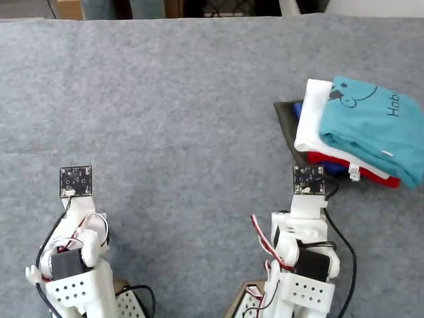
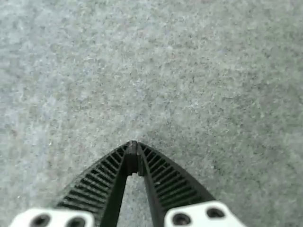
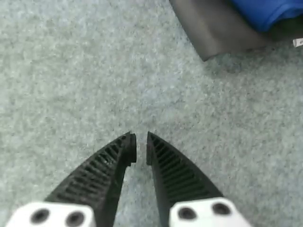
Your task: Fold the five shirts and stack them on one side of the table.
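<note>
Left wrist view: the left arm's black ribbed claw (image 2: 133,150) hangs over the bare grey felt table cover (image 2: 189,71), tips pressed together, gripping nothing.
Right wrist view: the right arm's black ribbed claw (image 3: 141,143) hangs over the same felt, tips a thin gap apart, empty.
Stack of folded shirts (image 1: 351,132): it sits on the table's right side, just beyond the right arm.
Layers, bottom up: dark charcoal shirt (image 3: 213,28), blue shirt (image 3: 265,9), red shirt (image 1: 344,164), white shirt (image 1: 311,116), teal printed shirt (image 1: 371,126) on top.
Step in hand: five shirts appear folded and piled, so the task looks finished.
Next move: probably none. At most, square up the teal shirt, which overhangs the pile toward the table's right edge.
</note>
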